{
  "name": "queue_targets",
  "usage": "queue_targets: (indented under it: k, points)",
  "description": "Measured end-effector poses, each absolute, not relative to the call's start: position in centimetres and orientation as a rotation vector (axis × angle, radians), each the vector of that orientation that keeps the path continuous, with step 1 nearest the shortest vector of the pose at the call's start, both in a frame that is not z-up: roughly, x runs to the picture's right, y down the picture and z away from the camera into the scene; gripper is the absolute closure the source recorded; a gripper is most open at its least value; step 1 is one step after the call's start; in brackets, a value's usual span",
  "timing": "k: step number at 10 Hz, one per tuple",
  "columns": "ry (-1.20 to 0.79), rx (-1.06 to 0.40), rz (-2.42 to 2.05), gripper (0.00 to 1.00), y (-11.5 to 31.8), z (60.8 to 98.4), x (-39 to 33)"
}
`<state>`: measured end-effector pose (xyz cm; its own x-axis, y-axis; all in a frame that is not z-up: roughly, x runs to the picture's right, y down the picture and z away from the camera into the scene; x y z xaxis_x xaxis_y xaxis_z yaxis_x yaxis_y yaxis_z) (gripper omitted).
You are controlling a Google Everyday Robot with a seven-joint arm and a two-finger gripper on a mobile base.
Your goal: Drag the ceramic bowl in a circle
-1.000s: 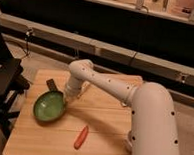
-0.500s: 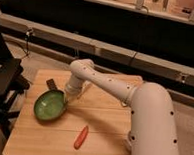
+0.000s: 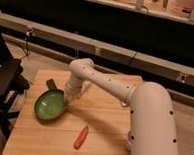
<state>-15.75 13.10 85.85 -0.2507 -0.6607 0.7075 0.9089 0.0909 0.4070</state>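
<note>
The ceramic bowl (image 3: pixel 50 105) is a wide, shallow, glossy green bowl with a darker rim. It sits on the left part of the wooden table (image 3: pixel 101 137). My gripper (image 3: pixel 68 96) hangs from the white arm and is at the bowl's right rim, touching or just over it. The white arm (image 3: pixel 138 105) reaches in from the right.
A small orange-red carrot-shaped stick (image 3: pixel 81 136) lies on the table in front of the bowl. A small black block (image 3: pixel 51 83) lies just behind the bowl. A dark chair (image 3: pixel 2 80) stands to the left of the table. A ledge runs along the back.
The bowl and gripper have barely moved. The carrot stick has not moved.
</note>
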Motion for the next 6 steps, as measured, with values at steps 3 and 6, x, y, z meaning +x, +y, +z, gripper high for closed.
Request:
queue_targets:
  k: [3, 6]
  points:
    - [-1.066, -0.336, -1.633, 1.0, 14.1, 85.1, -18.8]
    - [-1.109, -0.35, -1.676, 1.0, 15.3, 84.5, -19.9]
